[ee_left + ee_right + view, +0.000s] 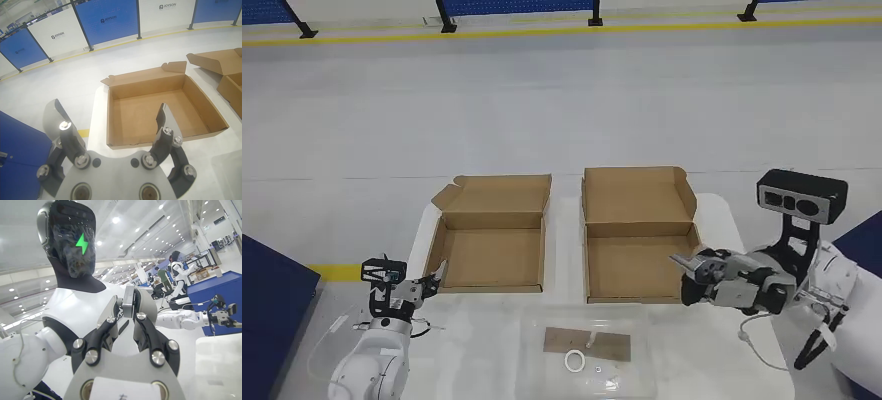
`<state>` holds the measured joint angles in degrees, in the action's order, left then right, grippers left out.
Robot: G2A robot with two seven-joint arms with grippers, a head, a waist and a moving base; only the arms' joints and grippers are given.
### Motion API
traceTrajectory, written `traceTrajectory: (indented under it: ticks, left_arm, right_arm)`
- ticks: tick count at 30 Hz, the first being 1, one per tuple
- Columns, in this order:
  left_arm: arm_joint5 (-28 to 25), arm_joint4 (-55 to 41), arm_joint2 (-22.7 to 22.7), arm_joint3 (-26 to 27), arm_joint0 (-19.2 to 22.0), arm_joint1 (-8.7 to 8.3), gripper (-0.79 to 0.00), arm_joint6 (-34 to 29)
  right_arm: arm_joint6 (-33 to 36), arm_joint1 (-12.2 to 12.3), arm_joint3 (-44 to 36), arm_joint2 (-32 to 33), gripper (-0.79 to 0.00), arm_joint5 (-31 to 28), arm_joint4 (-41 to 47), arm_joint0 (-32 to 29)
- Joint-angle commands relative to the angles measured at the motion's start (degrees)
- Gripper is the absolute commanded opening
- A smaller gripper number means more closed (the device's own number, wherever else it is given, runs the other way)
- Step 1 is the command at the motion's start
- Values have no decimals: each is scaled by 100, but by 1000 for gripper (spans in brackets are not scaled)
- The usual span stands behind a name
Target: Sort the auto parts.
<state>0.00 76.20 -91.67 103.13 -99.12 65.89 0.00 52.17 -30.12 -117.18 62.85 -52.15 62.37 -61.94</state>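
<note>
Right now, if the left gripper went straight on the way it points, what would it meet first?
Probably the open cardboard box ahead of the left gripper, at its near wall or floor; depth is unclear.

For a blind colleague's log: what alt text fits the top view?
The right gripper, shut on a metal part, is at the near right corner of the right box; the open left gripper is by the left box. Both cardboard boxes stand open side by side on a white table, with a white ring nearer the robot.
</note>
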Motion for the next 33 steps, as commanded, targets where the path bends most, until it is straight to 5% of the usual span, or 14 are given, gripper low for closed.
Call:
traceTrajectory:
  ticks: [1,16,33]
  left_arm:
    - [0,0,0,0,0,0,0,0]
    - [0,0,0,0,0,0,0,0]
    - [0,0,0,0,0,0,0,0]
  right_arm:
    - [114,-30,21,14,-785,117,194,5]
    - [-38,-136,-108,48,-785,565,311,-98]
    - [1066,-575,44,-40,-785,1187,2299,-197]
